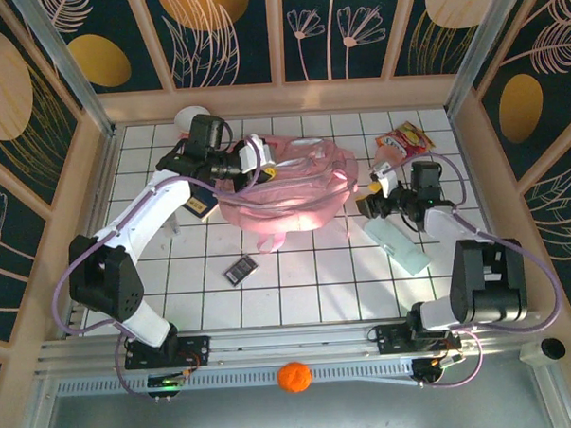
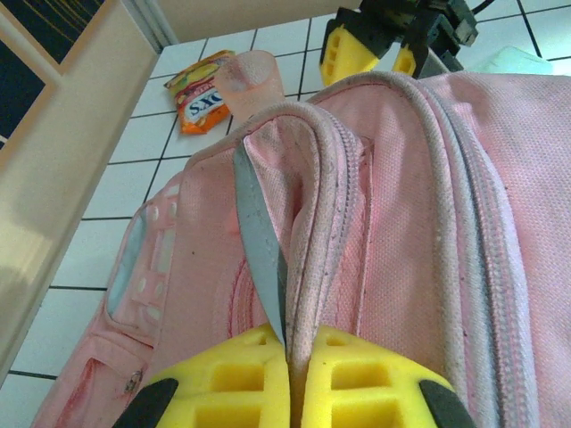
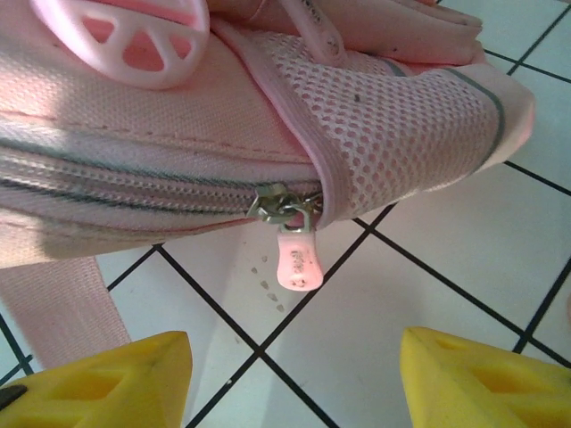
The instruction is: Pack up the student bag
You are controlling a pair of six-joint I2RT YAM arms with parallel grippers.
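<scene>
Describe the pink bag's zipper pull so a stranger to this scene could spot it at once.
Start at the pink student bag, then go to its end facing the right gripper, where a mesh pocket meets a zip. The zipper pull is the small glossy pink tab dangling from the metal slider there, far smaller than the spoked pink ring above it.

The left arm rose from its base, bent at the elbow, and reached forward and to the right. The left gripper lay level, its yellow pads pressed together on a fold of the student bag (gripped between the pads). The right arm was folded at the elbow, forearm pointing left. The right gripper sat low, its yellow fingertips standing well apart.
</scene>
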